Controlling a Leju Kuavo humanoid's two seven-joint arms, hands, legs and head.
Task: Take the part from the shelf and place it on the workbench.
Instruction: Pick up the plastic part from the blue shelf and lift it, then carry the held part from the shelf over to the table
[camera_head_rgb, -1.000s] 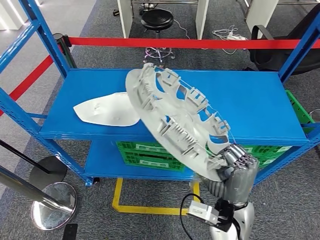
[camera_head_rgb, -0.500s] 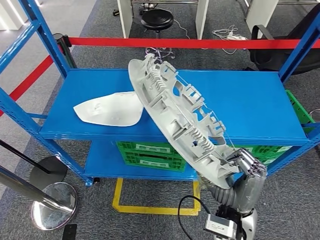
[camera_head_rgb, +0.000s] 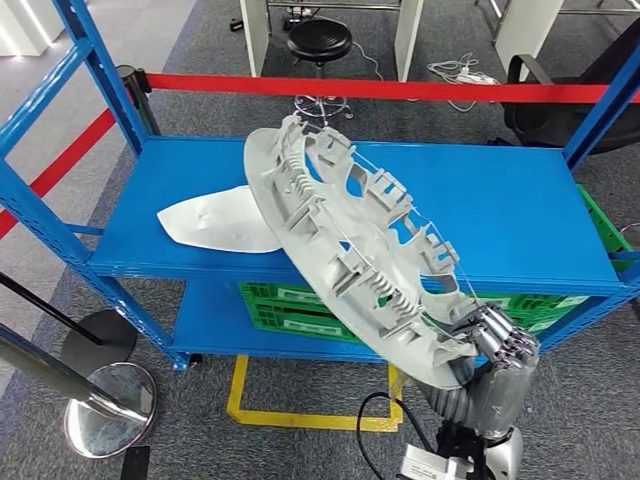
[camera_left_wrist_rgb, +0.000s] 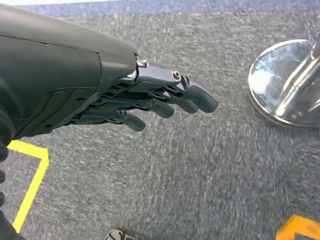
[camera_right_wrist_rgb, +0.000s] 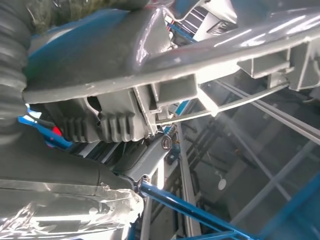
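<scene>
Part (camera_head_rgb: 355, 250) lifted off shelf (camera_head_rgb: 498, 210), right hand (camera_head_rgb: 494, 345) at 5 o'clock, fingers pinching its edge; left hand (camera_left_wrist_rgb: 151, 97) empty, fingers straight, close together. Desk placement left.

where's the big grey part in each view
Head view: the grey part runs tilted across the middle, its lower end gripped by the right hand.
Right wrist view: the grey part spans the picture close up, ribs and brackets showing.
Left wrist view: not in it; the left hand hangs over grey carpet.
Shared landmark: the blue shelf, seen as blue rails in the right wrist view.
</scene>
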